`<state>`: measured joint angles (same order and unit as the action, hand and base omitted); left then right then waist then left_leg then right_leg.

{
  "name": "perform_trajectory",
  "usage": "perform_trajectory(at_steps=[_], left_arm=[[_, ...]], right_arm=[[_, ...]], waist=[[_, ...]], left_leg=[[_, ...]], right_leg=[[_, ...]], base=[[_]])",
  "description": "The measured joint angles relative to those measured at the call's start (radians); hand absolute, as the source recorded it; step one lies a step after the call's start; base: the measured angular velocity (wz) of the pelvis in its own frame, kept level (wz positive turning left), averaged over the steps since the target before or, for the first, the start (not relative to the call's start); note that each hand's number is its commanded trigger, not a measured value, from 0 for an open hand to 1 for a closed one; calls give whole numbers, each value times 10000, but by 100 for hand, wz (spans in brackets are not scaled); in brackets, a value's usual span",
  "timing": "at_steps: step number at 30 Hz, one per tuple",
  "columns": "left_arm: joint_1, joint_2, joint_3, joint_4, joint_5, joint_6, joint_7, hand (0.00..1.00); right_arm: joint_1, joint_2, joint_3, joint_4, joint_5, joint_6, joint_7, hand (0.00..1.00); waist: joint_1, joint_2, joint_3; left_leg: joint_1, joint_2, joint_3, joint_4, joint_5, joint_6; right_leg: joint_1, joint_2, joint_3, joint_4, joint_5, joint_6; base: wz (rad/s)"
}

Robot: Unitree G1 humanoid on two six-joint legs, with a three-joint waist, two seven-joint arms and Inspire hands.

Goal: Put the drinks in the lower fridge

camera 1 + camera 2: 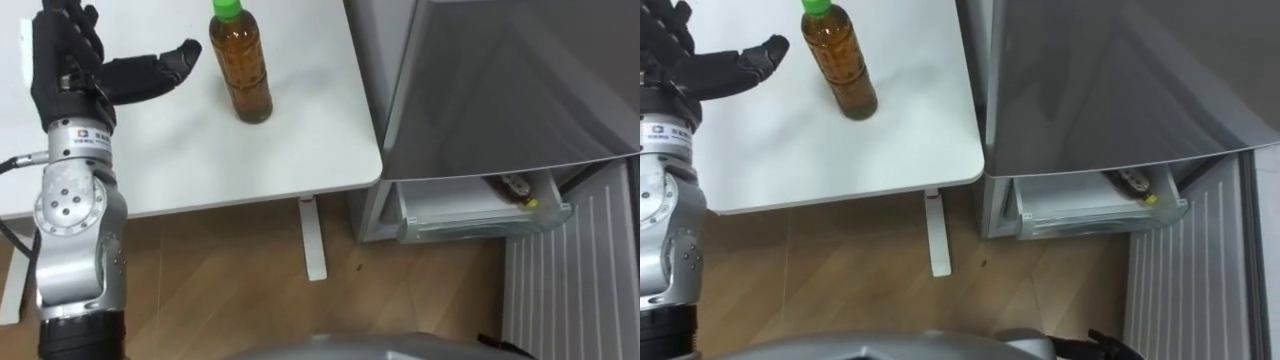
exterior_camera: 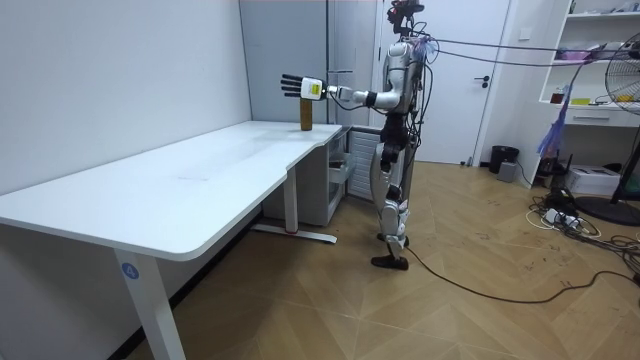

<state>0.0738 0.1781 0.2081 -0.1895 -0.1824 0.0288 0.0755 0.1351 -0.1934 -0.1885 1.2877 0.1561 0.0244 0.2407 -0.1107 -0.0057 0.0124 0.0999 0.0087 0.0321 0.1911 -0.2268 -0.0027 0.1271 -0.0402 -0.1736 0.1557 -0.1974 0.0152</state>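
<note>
A bottle of amber tea (image 1: 242,70) with a green cap stands upright near the right end of the white table (image 1: 200,160). My left hand (image 1: 75,65) hovers open to the bottle's left, thumb stretched toward it with a small gap between them. In the room view the left hand (image 2: 296,87) is held out above the bottle (image 2: 306,115). The grey fridge (image 1: 500,90) stands right of the table. Its lower drawer (image 1: 470,215) is pulled out, and another drink bottle (image 1: 515,188) lies inside it.
The open lower fridge door (image 1: 580,270) swings out at the lower right. A white table leg (image 1: 313,240) stands on the wooden floor between me and the fridge. I stand at the table's end, next to the fridge.
</note>
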Motion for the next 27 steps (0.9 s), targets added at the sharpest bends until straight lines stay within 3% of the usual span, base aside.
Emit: perform_trajectory(at_steps=[5,9,13,25,27], left_arm=[[-21,-7,-304,315,-19,104,-193,0],[-204,-7,-619,623,-142,213,-426,0],[-282,-8,-917,760,-687,531,-481,0],[-284,-37,-1154,1784,-915,576,-660,0],[-285,-37,-1148,1789,-940,576,-663,0]], right_arm=[[-8,-9,19,8,-101,8,-95,0],[-79,-45,120,-21,-84,246,-213,0],[-173,-42,346,-54,-81,415,-459,0],[-168,40,592,60,-180,646,-753,0],[-195,38,583,67,-551,677,-766,0]], waist=[[-38,4,1],[-20,2,-2],[-30,-10,-9],[-165,-14,-8],[-226,-1,-9]], left_leg=[[-17,1,1,0,0,0],[-81,2,66,-1,0,0],[-28,4,131,-9,0,0],[55,23,279,0,0,1],[52,55,468,-18,0,1]], right_leg=[[-10,10,32,-7,-1,2],[-7,10,62,-8,-2,3],[29,12,87,-14,-1,3],[77,4,78,33,0,1],[23,9,116,135,-1,2]], base=[[0],[0],[-1],[0],[-12]])
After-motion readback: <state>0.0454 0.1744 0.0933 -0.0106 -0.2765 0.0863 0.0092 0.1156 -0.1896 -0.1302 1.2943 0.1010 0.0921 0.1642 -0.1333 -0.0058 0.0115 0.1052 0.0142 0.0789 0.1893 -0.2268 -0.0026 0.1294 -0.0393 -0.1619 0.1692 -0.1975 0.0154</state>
